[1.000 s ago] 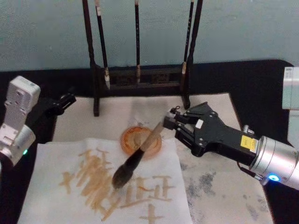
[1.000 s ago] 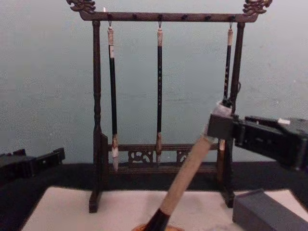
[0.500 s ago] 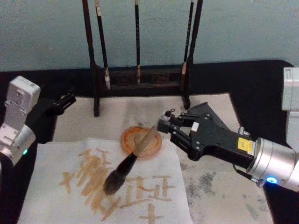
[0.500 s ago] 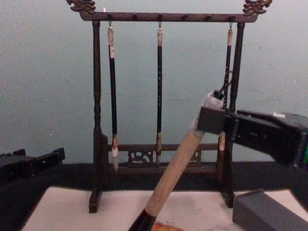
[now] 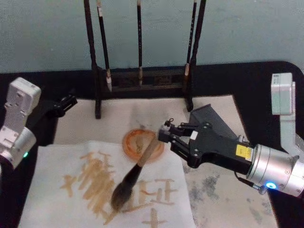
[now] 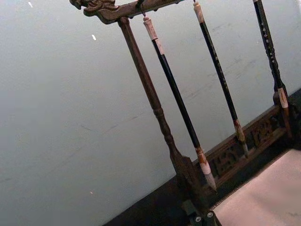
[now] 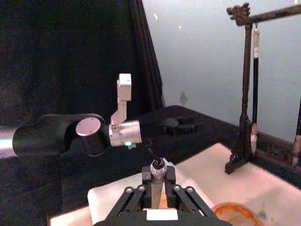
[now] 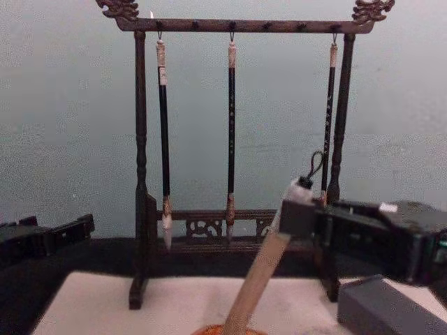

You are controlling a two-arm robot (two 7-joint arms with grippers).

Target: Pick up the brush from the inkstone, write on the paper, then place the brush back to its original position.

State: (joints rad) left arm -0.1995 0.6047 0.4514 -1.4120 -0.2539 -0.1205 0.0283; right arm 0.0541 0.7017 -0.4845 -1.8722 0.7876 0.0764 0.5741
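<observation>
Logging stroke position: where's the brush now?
Head view, centre: the brush slants from the right gripper down to the paper, bristles among the tan strokes, robot-side of the orange dish.

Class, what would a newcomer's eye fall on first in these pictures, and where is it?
The right tool, shut on the brush, slants it down at centre so its bristles reach the paper, which carries tan characters. Behind stands a dark rack with three thin brushes hanging; the left tool rests at the left edge.
</observation>
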